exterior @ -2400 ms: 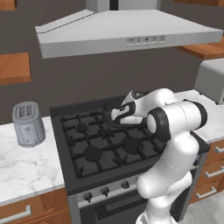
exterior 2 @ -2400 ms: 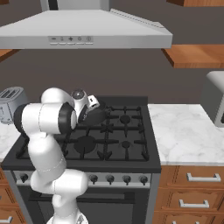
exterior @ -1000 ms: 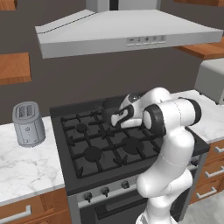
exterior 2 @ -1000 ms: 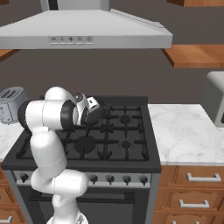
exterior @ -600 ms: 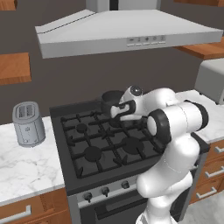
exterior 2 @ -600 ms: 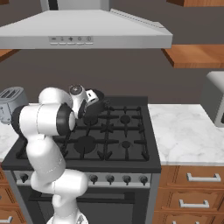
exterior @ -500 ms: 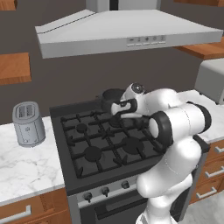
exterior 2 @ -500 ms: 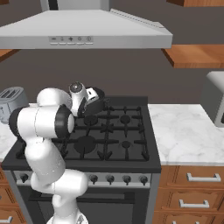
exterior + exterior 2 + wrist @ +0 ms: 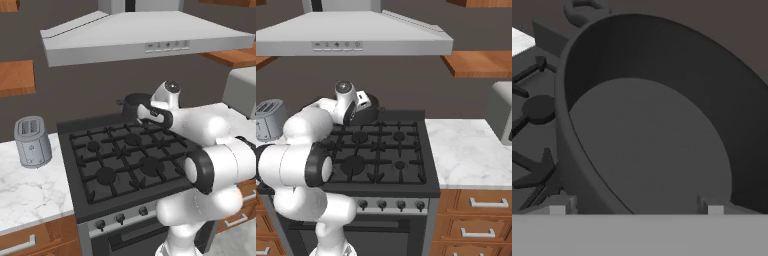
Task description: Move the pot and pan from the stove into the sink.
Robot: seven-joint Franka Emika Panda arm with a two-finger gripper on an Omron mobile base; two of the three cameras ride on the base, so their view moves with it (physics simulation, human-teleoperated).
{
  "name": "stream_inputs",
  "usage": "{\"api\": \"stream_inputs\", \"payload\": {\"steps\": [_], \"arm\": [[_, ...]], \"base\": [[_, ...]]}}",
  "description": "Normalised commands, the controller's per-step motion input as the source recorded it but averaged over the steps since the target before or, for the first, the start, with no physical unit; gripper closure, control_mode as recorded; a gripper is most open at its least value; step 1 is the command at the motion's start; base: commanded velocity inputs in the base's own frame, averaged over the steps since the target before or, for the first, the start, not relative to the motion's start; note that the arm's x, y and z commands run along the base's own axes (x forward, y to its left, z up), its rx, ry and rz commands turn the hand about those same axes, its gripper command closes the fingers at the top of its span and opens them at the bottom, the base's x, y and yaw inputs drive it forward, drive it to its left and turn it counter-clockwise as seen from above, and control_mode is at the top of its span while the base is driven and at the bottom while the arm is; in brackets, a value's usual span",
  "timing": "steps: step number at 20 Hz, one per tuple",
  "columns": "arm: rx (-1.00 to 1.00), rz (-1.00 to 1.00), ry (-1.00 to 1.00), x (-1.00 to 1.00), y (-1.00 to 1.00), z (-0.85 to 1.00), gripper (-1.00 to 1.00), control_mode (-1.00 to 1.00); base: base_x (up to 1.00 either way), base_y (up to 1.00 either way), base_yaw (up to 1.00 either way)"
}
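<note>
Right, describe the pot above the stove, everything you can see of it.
The pot is dark grey, matte, metal-looking, straight-sided and round, with a small loop handle at its far rim. It is empty and held up above the grates at the back of the stove, near the wall. The gripper is closed on its near rim, one fingertip either side of the wall.

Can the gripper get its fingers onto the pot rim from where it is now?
It already has. The gripper is holding the pot above the stove, its near rim running between the two fingers in the hand view.
</note>
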Motion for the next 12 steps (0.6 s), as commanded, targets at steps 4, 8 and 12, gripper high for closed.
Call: {"api": "stream_inputs", "payload": {"steps": [4, 8, 12], "arm": [[0.01, 0.0, 0.01, -0.7, -0.22, 0.65, 1.0, -1.0], [0.0, 0.0, 0.01, -0.73, -0.2, 0.65, 1.0, -1.0], [0.0, 0.0, 0.01, -0.76, -0.21, 0.61, 1.0, -1.0]], "base": [[0.0, 0.0, 0.0], [0.0, 0.0, 0.0], [0.0, 0.0, 0.0]]}}
